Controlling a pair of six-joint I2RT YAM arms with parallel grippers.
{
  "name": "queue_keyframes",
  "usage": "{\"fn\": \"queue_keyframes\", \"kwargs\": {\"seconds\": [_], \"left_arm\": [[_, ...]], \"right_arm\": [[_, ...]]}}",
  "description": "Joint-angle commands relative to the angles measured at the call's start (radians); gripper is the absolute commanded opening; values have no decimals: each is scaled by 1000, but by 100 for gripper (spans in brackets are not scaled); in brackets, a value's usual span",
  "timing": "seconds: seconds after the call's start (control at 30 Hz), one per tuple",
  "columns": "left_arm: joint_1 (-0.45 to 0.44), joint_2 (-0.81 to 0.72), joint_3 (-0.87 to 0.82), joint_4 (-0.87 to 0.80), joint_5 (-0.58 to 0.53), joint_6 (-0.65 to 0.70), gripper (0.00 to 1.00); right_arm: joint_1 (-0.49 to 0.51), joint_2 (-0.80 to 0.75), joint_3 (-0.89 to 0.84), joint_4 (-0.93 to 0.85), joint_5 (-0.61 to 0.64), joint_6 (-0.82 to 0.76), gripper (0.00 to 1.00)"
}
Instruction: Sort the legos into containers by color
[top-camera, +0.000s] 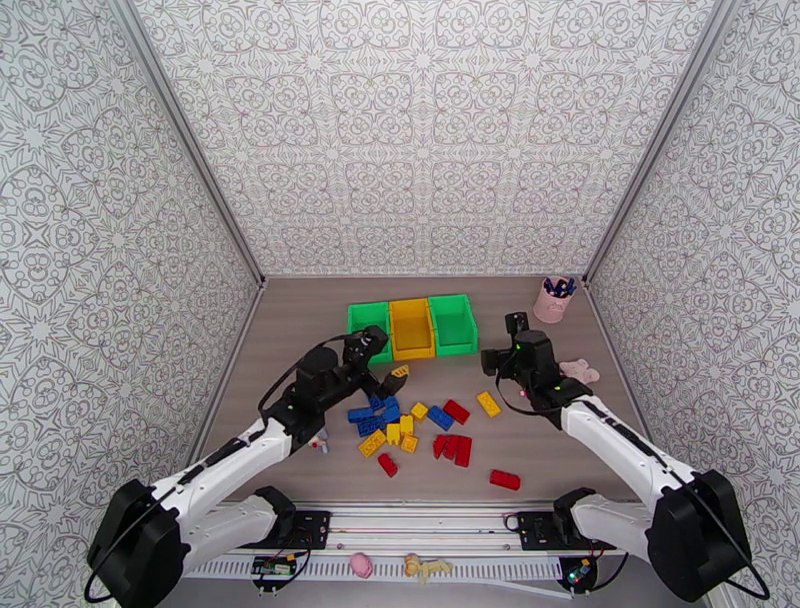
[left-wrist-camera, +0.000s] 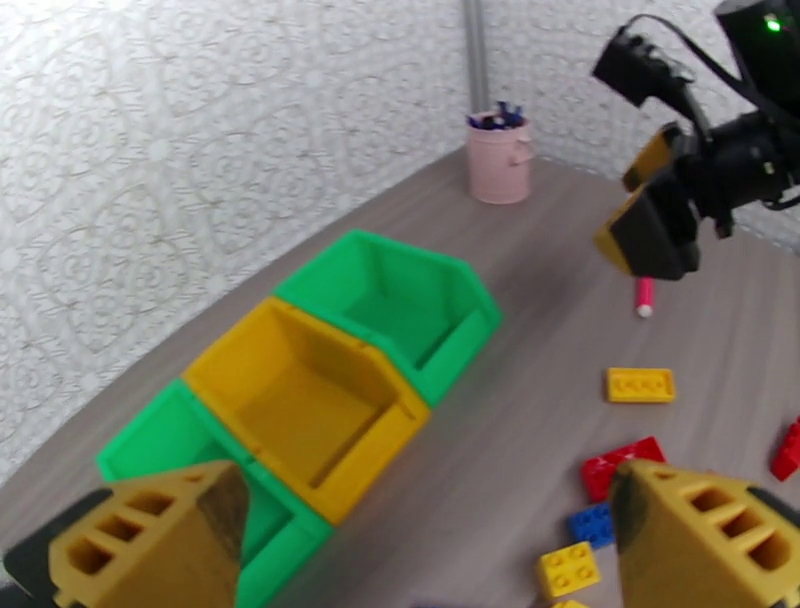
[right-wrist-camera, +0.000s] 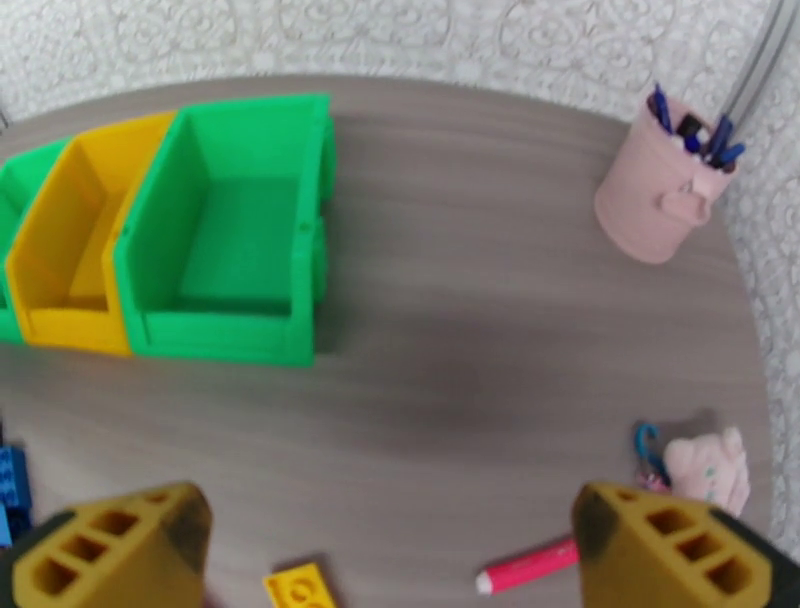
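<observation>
Left pincer (left-wrist-camera: 425, 530) and right pincer (right-wrist-camera: 390, 535) gape wide, apparently empty.

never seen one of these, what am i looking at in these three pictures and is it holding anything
Two robot arms are bolted to a table, each ending in a two-finger gripper. The wide picture looks down from above and behind them; the other two come from cameras on the wrists, so the yellow wedges at the bottom are fingers. The left gripper and the right gripper are both open and hold nothing. On the table lie loose legos in blue, red and yellow, three joined bins that look empty, a pink pen cup, a pink toy figure and a pink marker.
</observation>
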Motion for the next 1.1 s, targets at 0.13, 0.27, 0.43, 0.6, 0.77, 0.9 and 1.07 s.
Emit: {"fn": "queue_keyframes", "kwargs": {"seconds": [0.13, 0.27, 0.43, 0.6, 0.77, 0.9, 1.07], "left_arm": [[-84, 103, 34, -9, 244, -42, 100], [-91, 151, 31, 11, 272, -41, 100], [-94, 136, 2, -2, 284, -40, 100], [-93, 106, -15, -36, 283, -20, 100], [-95, 86, -39, -19, 235, -14, 100], [-100, 73, -55, -9, 214, -6, 100], [-121, 68, -57, -28, 187, 18, 100]], "right_arm": [[54, 113, 89, -304, -120, 84, 100], [59, 209, 132, -384, -146, 68, 100], [65, 308, 178, -435, -161, 44, 98], [65, 395, 213, -454, -144, 22, 91], [66, 466, 246, -460, -154, 20, 81], [65, 494, 263, -470, -156, 19, 68], [64, 533, 283, -486, -152, 19, 56]]}}
